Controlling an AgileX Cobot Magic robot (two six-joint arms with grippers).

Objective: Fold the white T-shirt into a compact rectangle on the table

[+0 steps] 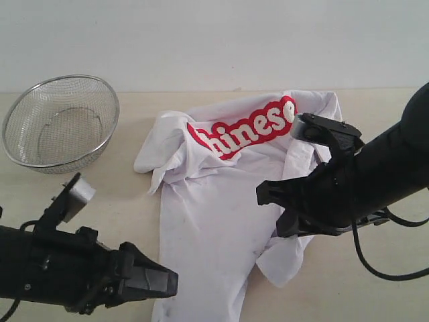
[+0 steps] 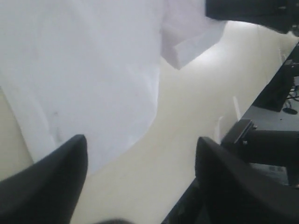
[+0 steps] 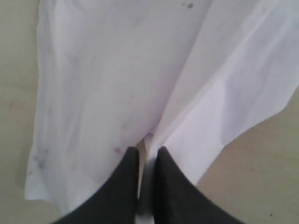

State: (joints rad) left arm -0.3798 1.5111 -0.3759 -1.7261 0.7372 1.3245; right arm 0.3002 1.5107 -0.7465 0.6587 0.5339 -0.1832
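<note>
The white T-shirt (image 1: 214,201) lies wrinkled on the table (image 1: 375,288), its red-outlined lettering (image 1: 244,129) toward the far side. My right gripper (image 1: 271,201) sits at the shirt's right side, shut on a raised fold of the cloth. In the right wrist view the fingers (image 3: 126,182) of this gripper (image 3: 147,150) pinch white fabric of the shirt (image 3: 107,84). My left gripper (image 1: 171,282) hovers open at the near left, beside the hem. In the left wrist view this gripper (image 2: 141,142) holds nothing, with the shirt (image 2: 84,70) and bare table (image 2: 187,116) beyond.
A silver wire-mesh bowl (image 1: 60,121) stands at the far left of the table. The table's near edge and a dark stand (image 2: 275,93) below it show in the left wrist view. A cable (image 1: 375,265) trails from the right arm.
</note>
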